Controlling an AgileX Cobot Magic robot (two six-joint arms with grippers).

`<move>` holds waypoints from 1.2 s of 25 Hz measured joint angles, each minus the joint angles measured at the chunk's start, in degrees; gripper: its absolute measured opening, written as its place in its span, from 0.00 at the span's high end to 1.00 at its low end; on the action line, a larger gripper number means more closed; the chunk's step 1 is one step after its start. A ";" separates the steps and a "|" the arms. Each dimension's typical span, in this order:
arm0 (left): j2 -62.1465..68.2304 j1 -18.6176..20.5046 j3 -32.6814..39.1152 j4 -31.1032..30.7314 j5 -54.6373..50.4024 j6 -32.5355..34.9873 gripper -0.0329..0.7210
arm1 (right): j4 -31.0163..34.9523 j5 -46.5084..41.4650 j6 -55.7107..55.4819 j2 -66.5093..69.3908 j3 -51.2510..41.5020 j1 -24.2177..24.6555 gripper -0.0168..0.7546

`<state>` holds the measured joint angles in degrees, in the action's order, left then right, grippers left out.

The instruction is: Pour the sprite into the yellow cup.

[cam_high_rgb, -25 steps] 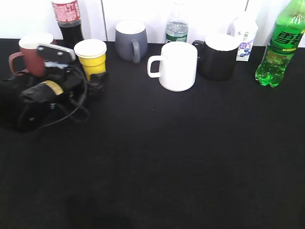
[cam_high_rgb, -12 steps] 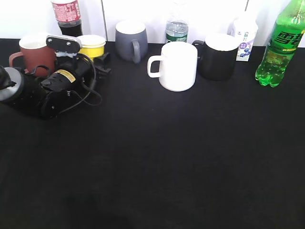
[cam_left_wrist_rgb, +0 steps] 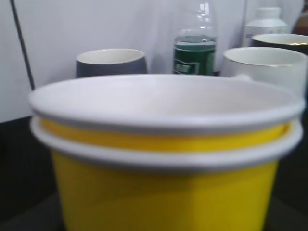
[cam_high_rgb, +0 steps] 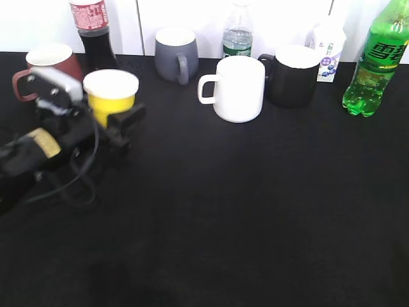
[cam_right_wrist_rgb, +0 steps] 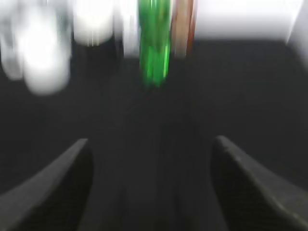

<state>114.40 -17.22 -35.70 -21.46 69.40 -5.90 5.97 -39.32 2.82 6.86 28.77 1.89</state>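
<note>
The yellow cup (cam_high_rgb: 110,94), with a white rim, sits between the fingers of my left gripper (cam_high_rgb: 105,114) at the left, in front of the back row of cups. The gripper is shut on it. The cup fills the left wrist view (cam_left_wrist_rgb: 163,178), which hides the fingers. The sprite (cam_high_rgb: 374,61) is a tall green bottle standing at the far right back. It shows as a green blur in the right wrist view (cam_right_wrist_rgb: 154,43). My right gripper (cam_right_wrist_rgb: 151,144) is open and empty over the black table, well short of the bottle. It is outside the exterior view.
Along the back stand a brown mug (cam_high_rgb: 48,61), a cola bottle (cam_high_rgb: 92,29), a grey mug (cam_high_rgb: 174,54), a water bottle (cam_high_rgb: 238,32), a white mug (cam_high_rgb: 239,88), a black mug (cam_high_rgb: 293,75) and a small carton (cam_high_rgb: 328,48).
My left gripper has closed on the yellow cup at the back row and drawn it forward and slightly left, away from the cola bottle. The right wrist view is blurred by motion.
</note>
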 joint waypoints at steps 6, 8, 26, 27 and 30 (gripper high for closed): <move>-0.06 0.00 0.80 -2.10 -0.09 0.00 0.35 | 0.48 39.85 0.00 26.40 -8.47 0.00 0.23; -0.06 0.00 0.84 -2.10 -0.09 0.00 0.35 | 0.37 55.81 0.00 43.40 -8.52 0.00 0.20; -0.06 0.00 0.90 -2.24 -0.08 0.00 0.35 | -12.86 99.32 -9.08 103.62 13.34 0.00 0.12; -0.06 0.00 0.90 -2.24 -0.08 0.00 0.35 | -13.85 99.10 -9.08 105.24 15.71 0.00 0.12; -0.06 0.00 0.96 -2.24 -0.08 0.00 0.35 | -14.17 98.80 -9.08 108.94 19.56 0.00 0.14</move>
<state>114.34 -17.22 -34.75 -23.70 69.32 -5.90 -8.19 59.48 -6.26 115.80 48.33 1.89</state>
